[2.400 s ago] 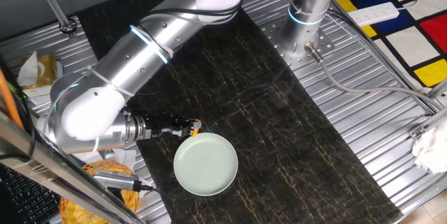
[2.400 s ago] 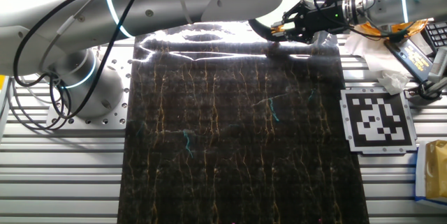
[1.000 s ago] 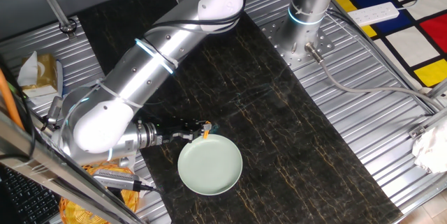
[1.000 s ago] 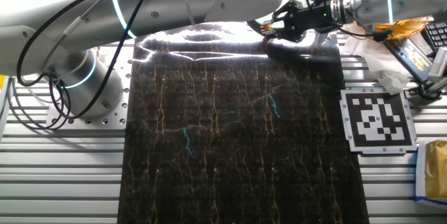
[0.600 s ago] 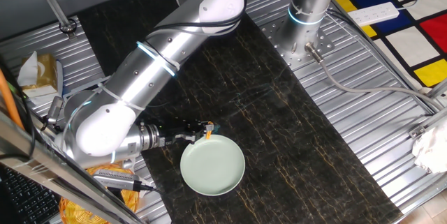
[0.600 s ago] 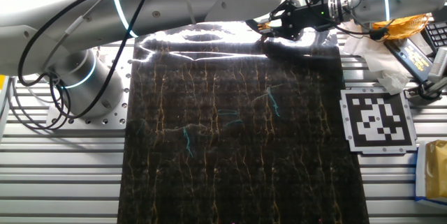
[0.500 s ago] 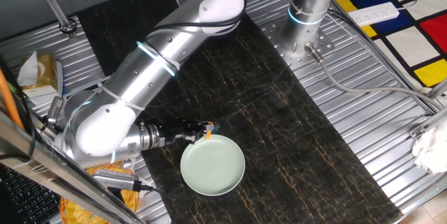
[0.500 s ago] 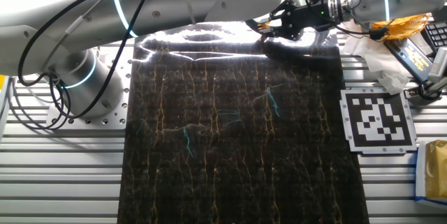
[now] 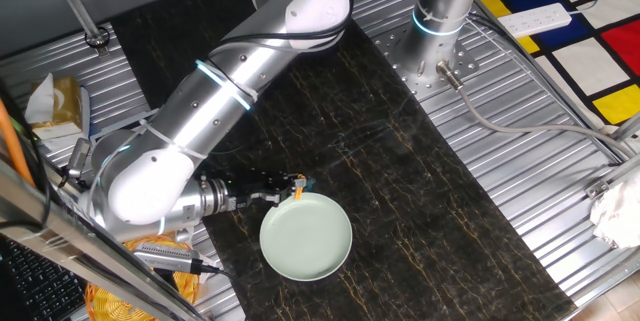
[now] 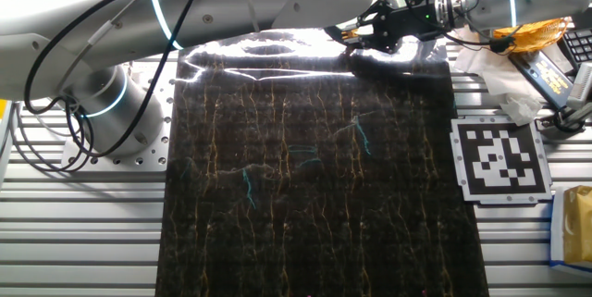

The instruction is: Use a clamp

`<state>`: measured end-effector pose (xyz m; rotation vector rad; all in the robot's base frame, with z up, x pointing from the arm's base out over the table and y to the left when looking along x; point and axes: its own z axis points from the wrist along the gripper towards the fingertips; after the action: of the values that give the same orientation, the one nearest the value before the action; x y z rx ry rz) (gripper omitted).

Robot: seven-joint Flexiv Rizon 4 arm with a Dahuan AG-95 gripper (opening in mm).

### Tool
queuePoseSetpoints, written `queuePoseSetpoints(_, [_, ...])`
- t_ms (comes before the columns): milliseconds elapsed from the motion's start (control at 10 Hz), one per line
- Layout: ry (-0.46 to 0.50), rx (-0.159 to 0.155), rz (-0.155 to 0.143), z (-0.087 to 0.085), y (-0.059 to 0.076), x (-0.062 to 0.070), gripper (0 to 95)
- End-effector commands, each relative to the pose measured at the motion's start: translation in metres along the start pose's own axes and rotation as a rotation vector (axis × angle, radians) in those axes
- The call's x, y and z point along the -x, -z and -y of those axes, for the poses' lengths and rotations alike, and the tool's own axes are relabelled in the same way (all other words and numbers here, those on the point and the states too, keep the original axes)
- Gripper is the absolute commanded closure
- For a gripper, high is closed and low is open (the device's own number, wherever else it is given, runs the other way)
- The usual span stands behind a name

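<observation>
The clamp (image 9: 297, 191), a tiny orange-yellow clip, sits at the upper-left rim of the pale green plate (image 9: 308, 243) in one fixed view and seems to bite that rim. My gripper (image 9: 291, 185) reaches in level from the left, its black fingers shut on the clamp. From the other fixed view the gripper (image 10: 359, 36) comes from the right at the far edge of the dark mat, with a speck of the orange clamp (image 10: 349, 33) at its tips. There the arm hides most of the plate.
The dark marbled mat (image 9: 380, 161) covers the middle of the ribbed metal table. Crumpled paper (image 9: 55, 101) and a yellow bag (image 9: 150, 256) lie at the left edge. A checkered marker (image 10: 499, 158) and the arm's base (image 9: 440, 21) stand off the mat.
Over the earlier frames the gripper, clamp and plate slid together a short way right along the mat. In the last half second they have barely moved.
</observation>
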<state>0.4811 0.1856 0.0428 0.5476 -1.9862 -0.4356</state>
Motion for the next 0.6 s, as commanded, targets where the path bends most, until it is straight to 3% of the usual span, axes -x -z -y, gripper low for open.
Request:
queuePoseSetpoints(100, [-0.001, -0.001, 0.0, -0.0007, 0.0609, 0.0019, 95.0])
queuePoseSetpoints(200, [-0.001, -0.001, 0.0, -0.0007, 0.0609, 0.0019, 95.0])
queuePoseSetpoints(400, [0.004, -0.001, 0.0, -0.0007, 0.061, 0.0018, 57.0])
queuePoseSetpoints(600, [0.004, -0.002, 0.0, -0.0008, 0.061, 0.0019, 57.0])
